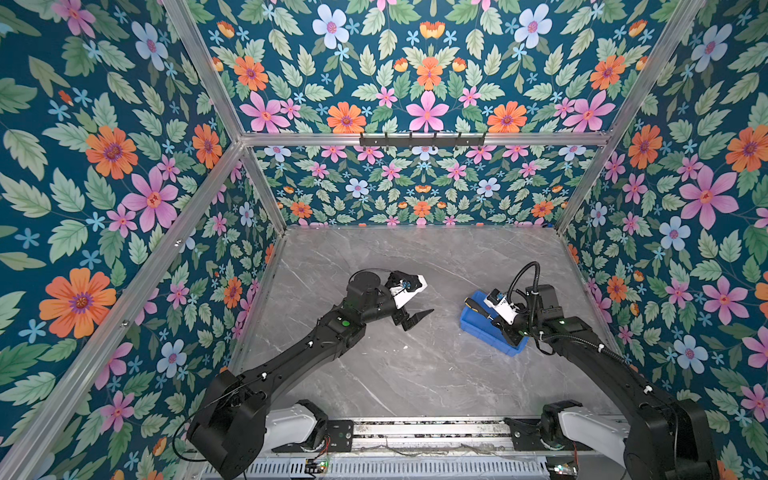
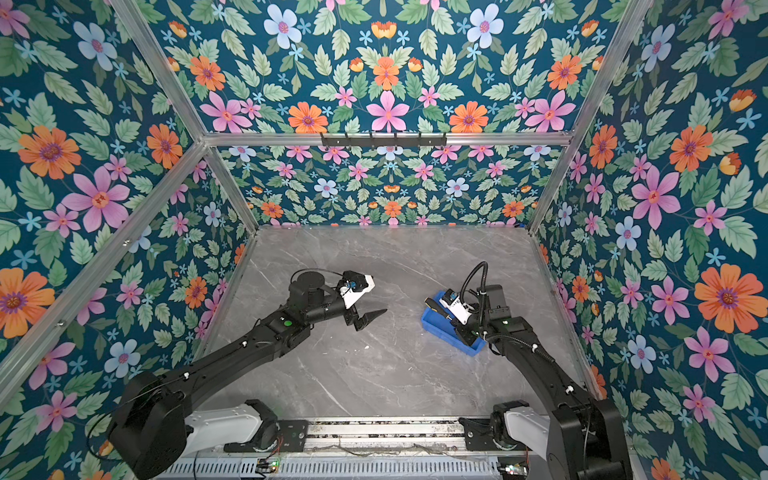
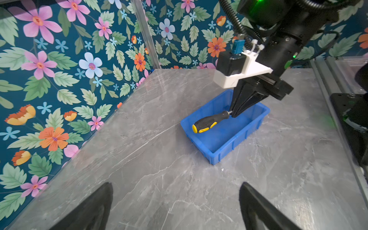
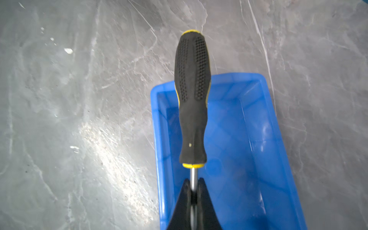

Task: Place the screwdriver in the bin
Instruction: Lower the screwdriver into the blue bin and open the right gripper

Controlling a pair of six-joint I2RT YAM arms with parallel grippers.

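Right hand (image 4: pixel 192 185): fingers together, clamped on the thin metal shaft of the screwdriver (image 4: pixel 192 99) just below the handle. The shaft ran between the two black fingers, and the black-and-yellow handle stuck out ahead of them.

The screwdriver was held over the blue bin (image 4: pixel 249 77), not lying flat. In the left wrist view the handle (image 3: pixel 209 121) slanted down inside the bin's walls (image 3: pixel 229 147). In the right wrist view its butt end reached past the bin's end rim. Could not tell whether the handle touched the bin floor or wall.

The bin sat on the grey marbled tabletop (image 1: pixel 415 374), right of centre and about mid-depth, turned at an angle to the tabletop edges. In both top views the right arm's wrist camera covered much of the bin (image 1: pixel 471 324); only the handle tip showed at its far-left end.

Left hand (image 3: pixel 176 185): fingers wide apart with nothing between them. It hung over bare tabletop left of centre, well apart from the bin.
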